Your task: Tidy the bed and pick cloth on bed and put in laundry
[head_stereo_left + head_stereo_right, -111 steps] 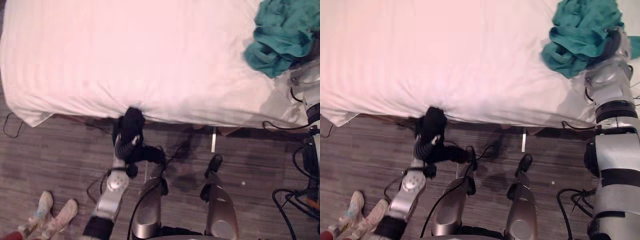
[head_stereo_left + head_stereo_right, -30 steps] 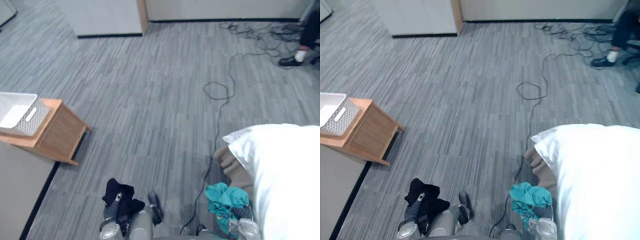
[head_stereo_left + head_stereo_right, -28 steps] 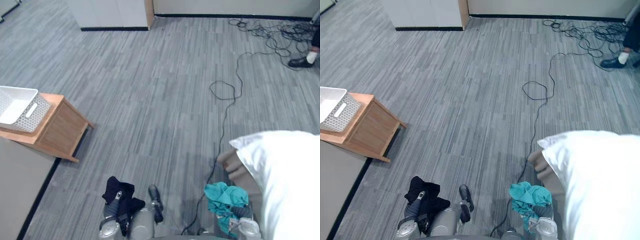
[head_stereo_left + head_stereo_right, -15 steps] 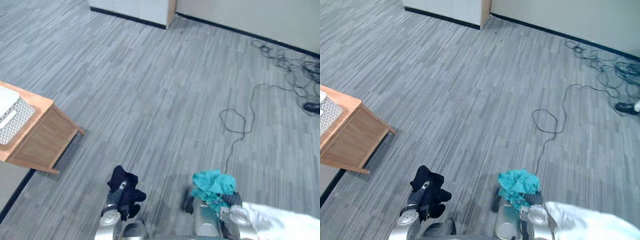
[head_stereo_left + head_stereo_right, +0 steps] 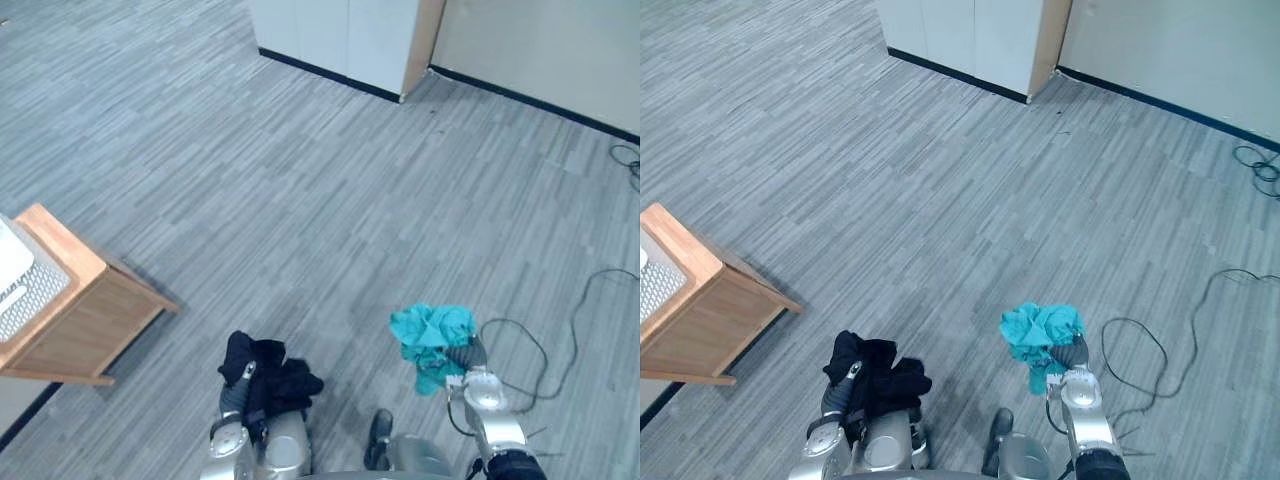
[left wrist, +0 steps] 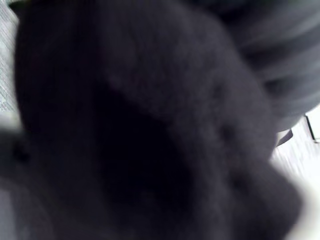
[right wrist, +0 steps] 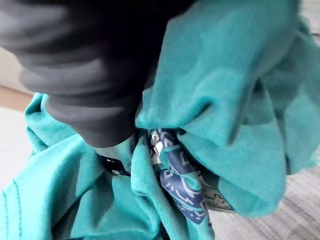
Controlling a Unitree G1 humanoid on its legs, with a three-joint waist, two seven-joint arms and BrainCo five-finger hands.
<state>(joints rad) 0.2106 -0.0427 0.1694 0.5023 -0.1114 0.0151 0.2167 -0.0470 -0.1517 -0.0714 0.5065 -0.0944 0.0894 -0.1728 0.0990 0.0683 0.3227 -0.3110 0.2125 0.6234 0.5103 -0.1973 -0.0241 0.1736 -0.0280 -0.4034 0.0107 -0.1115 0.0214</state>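
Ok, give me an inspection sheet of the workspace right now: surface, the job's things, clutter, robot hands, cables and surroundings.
Surface: grey striped floor ahead of the robot.
Job's things: black cloth and teal cloth, each bunched up and carried off the floor; white basket, probably the laundry one, on a wooden side table to the robot's left.
Clutter: nothing seen.
Robot hands: left robot hand wrapped in the black cloth; right robot hand under the teal cloth.
Cables: dark cables coiled near the far wall, to the robot's right.
Surroundings: white cabinet against that wall.
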